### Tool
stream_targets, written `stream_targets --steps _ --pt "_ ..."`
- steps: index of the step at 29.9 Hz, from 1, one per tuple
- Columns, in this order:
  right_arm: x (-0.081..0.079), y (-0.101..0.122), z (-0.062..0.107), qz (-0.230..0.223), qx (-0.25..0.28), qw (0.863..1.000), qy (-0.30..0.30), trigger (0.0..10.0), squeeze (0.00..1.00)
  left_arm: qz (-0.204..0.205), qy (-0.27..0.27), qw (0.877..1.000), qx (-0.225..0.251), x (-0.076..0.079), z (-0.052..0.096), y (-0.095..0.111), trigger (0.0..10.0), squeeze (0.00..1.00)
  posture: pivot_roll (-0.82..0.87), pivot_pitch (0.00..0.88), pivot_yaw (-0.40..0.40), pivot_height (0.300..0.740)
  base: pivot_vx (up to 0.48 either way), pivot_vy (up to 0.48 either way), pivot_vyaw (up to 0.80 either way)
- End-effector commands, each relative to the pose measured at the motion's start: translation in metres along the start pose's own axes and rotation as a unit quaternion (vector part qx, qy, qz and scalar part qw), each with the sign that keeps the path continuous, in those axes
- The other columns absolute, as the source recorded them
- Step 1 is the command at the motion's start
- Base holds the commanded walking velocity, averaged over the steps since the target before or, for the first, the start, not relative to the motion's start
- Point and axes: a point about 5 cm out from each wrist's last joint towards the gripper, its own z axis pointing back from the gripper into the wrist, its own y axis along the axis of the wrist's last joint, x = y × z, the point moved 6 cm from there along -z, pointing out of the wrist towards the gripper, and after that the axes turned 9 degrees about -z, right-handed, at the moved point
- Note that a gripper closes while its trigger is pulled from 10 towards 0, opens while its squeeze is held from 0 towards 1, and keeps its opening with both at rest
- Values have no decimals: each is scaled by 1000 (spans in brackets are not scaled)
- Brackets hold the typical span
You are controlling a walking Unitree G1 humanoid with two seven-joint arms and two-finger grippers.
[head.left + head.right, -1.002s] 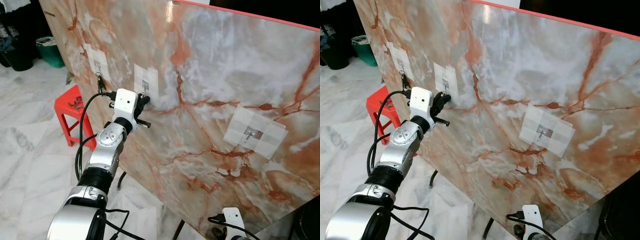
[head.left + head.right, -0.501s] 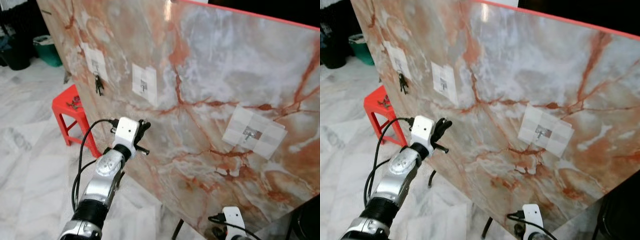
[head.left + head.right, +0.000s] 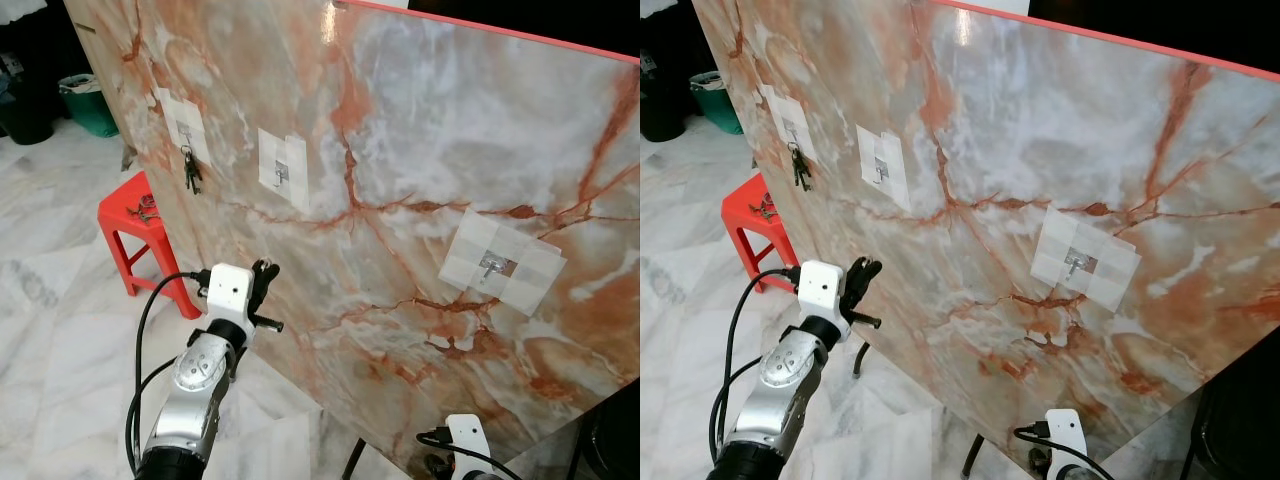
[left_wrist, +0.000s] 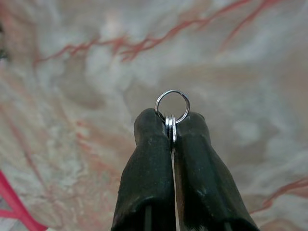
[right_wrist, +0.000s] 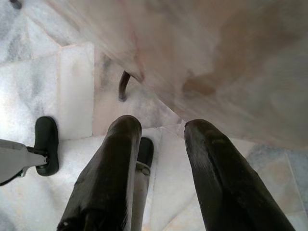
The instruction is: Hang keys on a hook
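Right now the left gripper (image 4: 172, 126) is squeezed tight on a small silver key ring (image 4: 173, 107). The ring pokes out past the black fingertips (image 4: 153, 126). The left arm is held up low in front of a big marble board (image 3: 420, 150) with orange streaks. The gripper is near the board, down below the hooks, and I cannot tell if it touches the board.

Three white patches are stuck on the board, each with a little metal hook. A bunch of keys (image 3: 189, 173) hangs from the far left hook (image 3: 184, 130). The middle hook (image 3: 282, 172) and the right hook (image 3: 492, 263) have nothing on them.

A red stool (image 3: 135, 225) stands on the white marble floor (image 3: 60, 330) beside the left end of the board, with some small things on top.

The right gripper (image 5: 161, 144) hangs down low, its two black fingers spread apart over the floor, close to the bottom edge of the board.
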Motion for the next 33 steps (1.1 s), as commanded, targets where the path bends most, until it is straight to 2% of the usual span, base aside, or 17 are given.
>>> stream_targets --steps 1,13,24,33 --pt "-2 -2 0 -6 0 1000 0 10000 0 -3 13 1000 2 -8 3 2 10000 0 12 9 -35 740 0 480 0" --pt "0 -5 0 -12 -6 1000 -7 10000 0 -3 13 1000 5 -8 3 6 10000 0 11 12 -31 740 0 480 0" --pt "-2 -5 0 -5 -11 1000 -3 10000 0 -4 20 1000 6 -11 3 8 10000 0 16 25 -31 740 0 440 -740" --pt "-2 -4 -1 -4 -11 1000 -4 10000 0 6 23 1000 -1 -12 6 3 10000 0 15 30 -26 740 0 0 -746"
